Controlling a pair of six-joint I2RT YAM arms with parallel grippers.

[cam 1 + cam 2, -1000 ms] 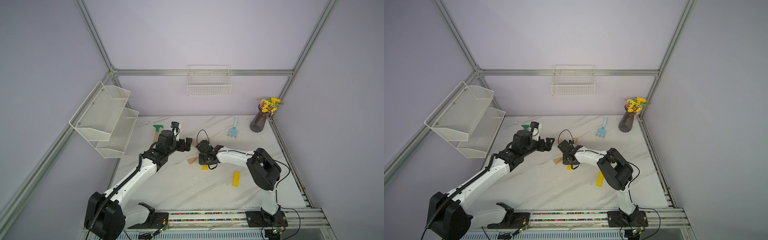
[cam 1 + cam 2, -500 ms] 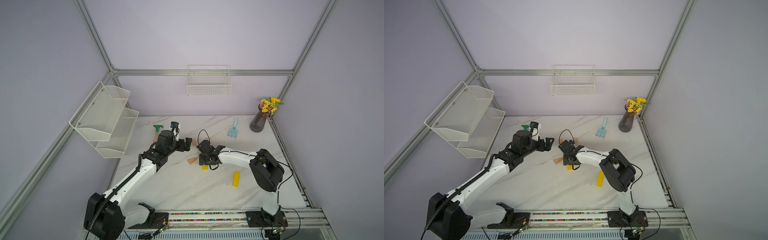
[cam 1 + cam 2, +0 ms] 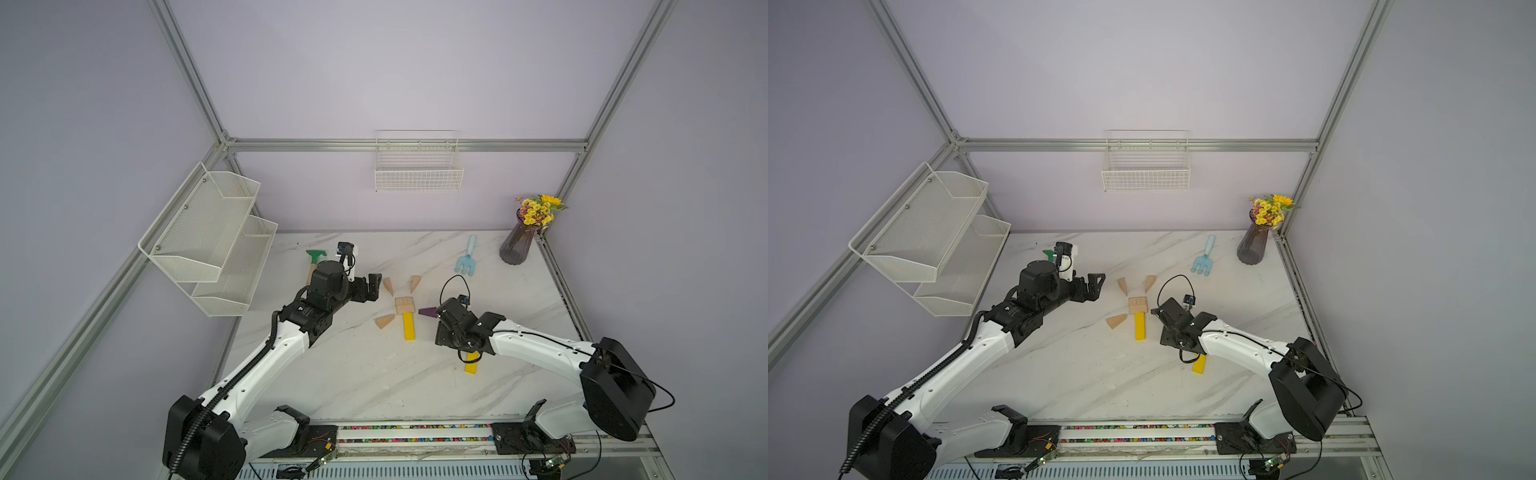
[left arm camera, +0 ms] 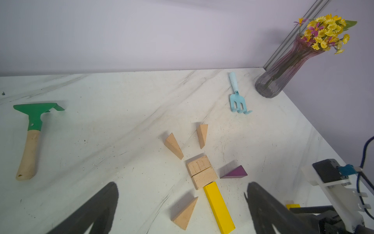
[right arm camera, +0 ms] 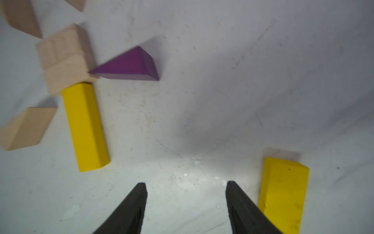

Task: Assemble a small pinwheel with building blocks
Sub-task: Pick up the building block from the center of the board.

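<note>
The pinwheel [image 3: 405,311] lies flat near the middle of the counter [image 3: 374,382]. Its hub [image 3: 405,305] is made of two pale wood blocks pressed side by side into a square.

**Around the hub, in a top view**
- The yellow stick [image 3: 409,326] runs out at 6 o'clock, with its end against the hub.
- The purple wedge [image 3: 427,311] sits at 3 o'clock. Its tip is at the hub's corner, touching or nearly so.
- Two wood wedges [image 3: 388,286] point inward from 11 and 1 o'clock, each a little apart from the hub.
- A third wood wedge lies at 8 o'clock, just beside the stick and clear of the hub.

**Grippers**
- The left gripper [image 3: 372,287] hovers at 10 o'clock from the hub, near the 11 o'clock wedge. Its fingers are spread wide and hold nothing.
- The right gripper [image 5: 186,183] is at about 4 o'clock from the hub, just past the purple wedge. Its jaws are parted over bare counter and it is released, with no block between them.

**Other things on the counter**
- A second yellow bar [image 5: 283,192] lies between 4 and 5 o'clock from the hub, well apart from it. It is partly under the right arm and close beside one right finger.
- A green rake [image 4: 34,115] lies far out at 10 o'clock.
- A light blue fork [image 3: 467,259] lies at 2 o'clock.
- A vase [image 3: 515,247] of flowers stands beyond the fork in the corner.
</note>
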